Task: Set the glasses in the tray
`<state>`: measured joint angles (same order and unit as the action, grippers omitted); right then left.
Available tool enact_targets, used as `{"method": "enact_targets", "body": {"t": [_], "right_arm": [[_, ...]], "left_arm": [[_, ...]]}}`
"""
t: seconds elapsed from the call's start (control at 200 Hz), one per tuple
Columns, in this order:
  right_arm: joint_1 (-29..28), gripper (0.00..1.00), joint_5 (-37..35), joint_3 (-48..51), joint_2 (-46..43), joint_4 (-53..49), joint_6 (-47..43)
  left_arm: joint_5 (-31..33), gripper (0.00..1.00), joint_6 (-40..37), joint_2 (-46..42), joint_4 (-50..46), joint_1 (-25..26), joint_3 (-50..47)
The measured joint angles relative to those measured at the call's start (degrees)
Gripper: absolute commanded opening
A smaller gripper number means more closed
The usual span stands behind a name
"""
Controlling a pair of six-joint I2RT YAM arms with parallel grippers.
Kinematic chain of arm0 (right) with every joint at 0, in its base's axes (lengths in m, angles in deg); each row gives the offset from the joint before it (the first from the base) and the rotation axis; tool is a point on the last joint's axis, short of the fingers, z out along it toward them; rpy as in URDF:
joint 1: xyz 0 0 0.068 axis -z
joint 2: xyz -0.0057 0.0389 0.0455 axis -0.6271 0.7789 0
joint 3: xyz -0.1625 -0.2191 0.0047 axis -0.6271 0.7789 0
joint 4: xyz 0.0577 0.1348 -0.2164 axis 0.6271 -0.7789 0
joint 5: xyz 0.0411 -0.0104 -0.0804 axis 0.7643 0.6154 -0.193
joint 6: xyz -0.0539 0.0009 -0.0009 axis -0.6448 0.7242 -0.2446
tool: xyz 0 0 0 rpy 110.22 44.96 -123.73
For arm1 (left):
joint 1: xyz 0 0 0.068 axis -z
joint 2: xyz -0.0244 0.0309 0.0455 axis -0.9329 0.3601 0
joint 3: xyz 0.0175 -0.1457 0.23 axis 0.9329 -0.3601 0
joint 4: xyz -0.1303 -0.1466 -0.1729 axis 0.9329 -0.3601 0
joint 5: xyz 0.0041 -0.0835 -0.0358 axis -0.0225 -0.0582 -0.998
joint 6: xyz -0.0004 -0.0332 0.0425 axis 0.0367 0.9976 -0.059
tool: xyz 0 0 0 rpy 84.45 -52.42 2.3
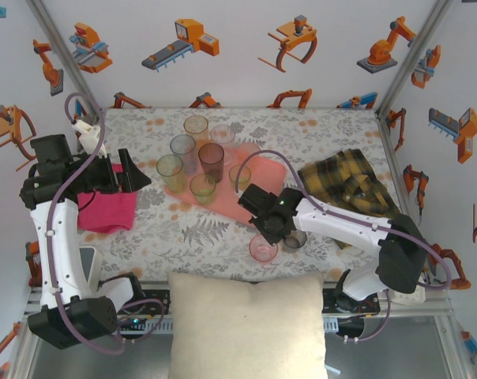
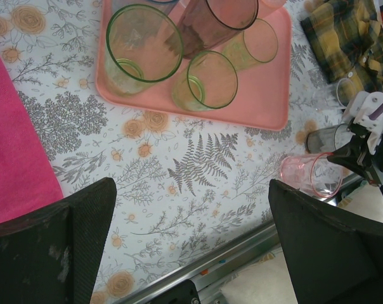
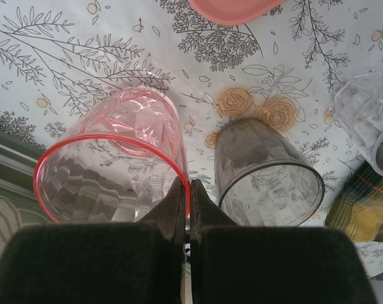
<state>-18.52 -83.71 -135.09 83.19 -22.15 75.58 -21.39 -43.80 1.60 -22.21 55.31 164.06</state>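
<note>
A pink glass (image 3: 115,158) stands on the floral table near the front edge, and my right gripper (image 3: 188,187) is shut on its rim, one finger inside and one outside. From above, that pink glass (image 1: 263,249) sits just below the right gripper (image 1: 268,234). A smoky grey glass (image 3: 267,171) stands close to its right, with a clear one (image 3: 369,120) beyond. The salmon tray (image 1: 266,170) holds several glasses, among them a green one (image 2: 144,44). My left gripper (image 2: 191,247) hangs open over bare table, left of the tray (image 2: 267,95), with nothing between its fingers.
A magenta cloth (image 1: 108,209) lies at the left beside the left arm. A yellow-black plaid cloth (image 1: 349,181) lies at the right, past the clear glass. A cream pillow (image 1: 246,324) sits at the table's front edge.
</note>
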Motion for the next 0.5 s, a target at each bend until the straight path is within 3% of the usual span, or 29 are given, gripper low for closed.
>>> {"method": "enact_targets", "body": {"t": [0.501], "right_arm": [[0.17,0.00,-0.72,-4.11,-0.37,-1.81,1.29]], "left_arm": [[-0.11,0.97,0.22,-0.46,0.00,-0.44,-0.02]]}}
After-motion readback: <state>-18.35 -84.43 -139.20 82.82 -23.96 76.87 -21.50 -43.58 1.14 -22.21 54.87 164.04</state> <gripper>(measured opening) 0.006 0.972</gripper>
